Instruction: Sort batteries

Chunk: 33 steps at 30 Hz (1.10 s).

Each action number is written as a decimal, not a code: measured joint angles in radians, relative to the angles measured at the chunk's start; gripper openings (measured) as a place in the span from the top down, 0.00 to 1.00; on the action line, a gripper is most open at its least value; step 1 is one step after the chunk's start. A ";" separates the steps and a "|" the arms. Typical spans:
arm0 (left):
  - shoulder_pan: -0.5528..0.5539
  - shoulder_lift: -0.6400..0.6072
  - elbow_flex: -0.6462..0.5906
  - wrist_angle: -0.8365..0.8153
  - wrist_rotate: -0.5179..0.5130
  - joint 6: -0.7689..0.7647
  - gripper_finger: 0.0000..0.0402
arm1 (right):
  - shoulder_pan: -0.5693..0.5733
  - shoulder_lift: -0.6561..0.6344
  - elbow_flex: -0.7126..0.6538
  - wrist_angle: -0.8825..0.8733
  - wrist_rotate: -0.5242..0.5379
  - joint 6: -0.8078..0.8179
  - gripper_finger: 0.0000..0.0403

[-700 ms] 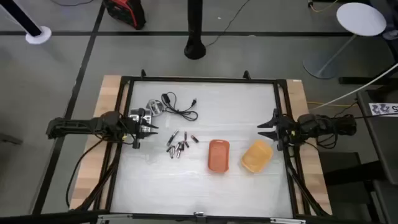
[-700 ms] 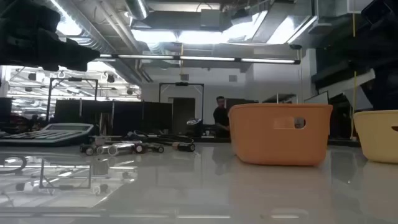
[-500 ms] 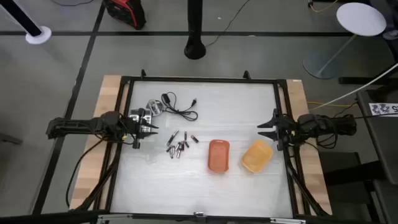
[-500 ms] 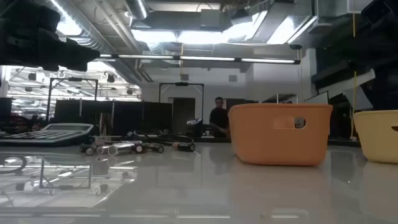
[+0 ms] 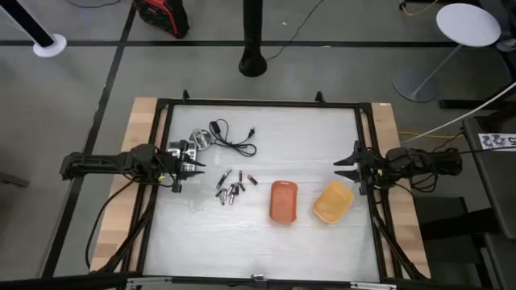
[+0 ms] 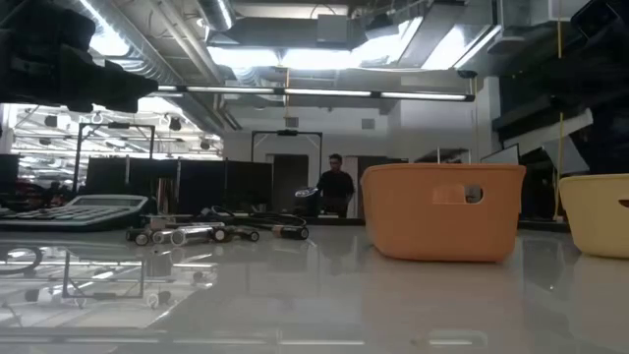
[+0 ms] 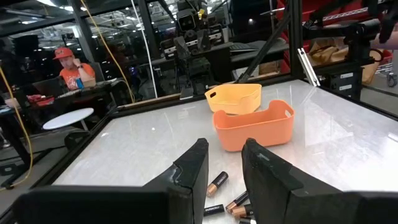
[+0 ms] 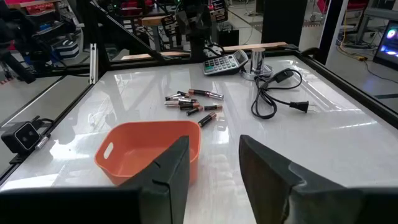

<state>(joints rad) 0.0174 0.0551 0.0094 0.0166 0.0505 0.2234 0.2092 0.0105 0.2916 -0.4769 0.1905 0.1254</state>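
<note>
Sorting not yet begun: all batteries (image 5: 230, 188) lie loose on the bench (image 5: 322, 242), both trays empty, left end effector (image 5: 197, 167) and right end effector (image 5: 342, 167) spread.

You face robotics lab or workshop: exposed ceiling ducts (image 6: 177, 59), strip lights (image 6: 324, 94), monitor rows (image 6: 177, 182), person at desk (image 7: 73, 71) beyond left gripper.

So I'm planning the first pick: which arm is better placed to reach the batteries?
Probably the left. Its open left claw sits at the table's left edge, close to the batteries. The open right claw waits across the table, beyond the orange tray.
</note>
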 joint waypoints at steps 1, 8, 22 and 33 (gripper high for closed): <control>0.000 0.000 0.000 0.000 0.000 0.000 0.78 | 0.000 0.000 0.000 0.000 0.000 0.000 0.67; 0.000 0.000 0.000 0.000 0.000 0.000 0.78 | 0.000 0.000 0.000 0.000 0.000 0.000 0.67; 0.000 0.000 0.000 0.000 0.000 0.000 0.78 | 0.000 0.000 0.000 0.000 0.000 0.000 0.67; 0.000 -0.001 0.000 0.062 0.001 -0.033 0.78 | 0.000 0.000 0.000 0.002 0.000 0.000 0.67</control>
<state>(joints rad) 0.0174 0.0545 0.0090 0.0782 0.0517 0.1905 0.2092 0.0105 0.2916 -0.4752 0.1905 0.1257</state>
